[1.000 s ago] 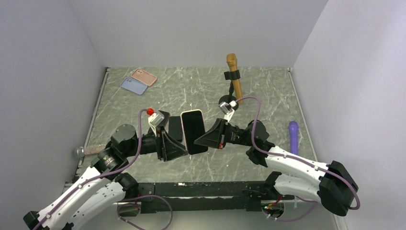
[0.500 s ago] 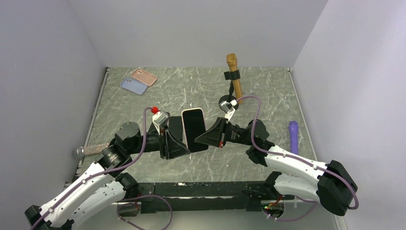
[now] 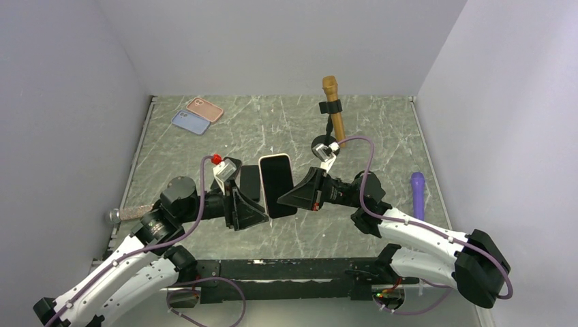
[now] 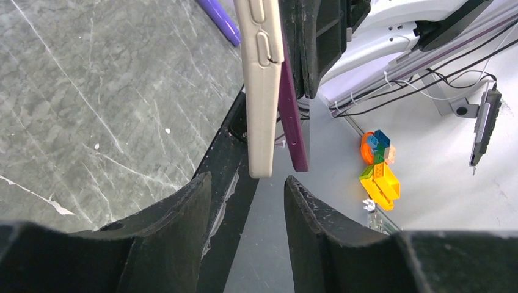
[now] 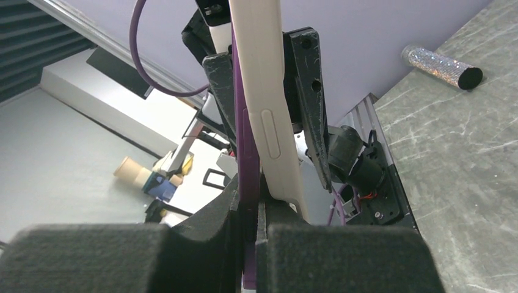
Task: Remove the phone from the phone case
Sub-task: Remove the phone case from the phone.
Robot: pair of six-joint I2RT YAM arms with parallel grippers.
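The phone (image 3: 275, 184) in its cream case is held up off the table, black screen toward the top camera. My right gripper (image 3: 292, 196) is shut on its right edge. In the right wrist view the fingers (image 5: 259, 201) clamp the purple phone body (image 5: 247, 152), and the cream case (image 5: 264, 91) stands a little off it. In the left wrist view the cream case (image 4: 261, 91) and the purple phone (image 4: 292, 122) gape apart at their lower end. My left gripper (image 4: 247, 186) is open, its jaws just short of that end. It sits at the phone's left side (image 3: 255, 199).
A pink case (image 3: 204, 109) and a lavender case (image 3: 190, 122) lie at the back left. A golden microphone on a stand (image 3: 333, 109) is behind the phone. A purple microphone (image 3: 417, 194) lies at the right, a glittery cylinder (image 3: 126, 214) at the left edge.
My left gripper edged toward the phone and then drew back slightly, still open. The right gripper and the phone have barely moved.
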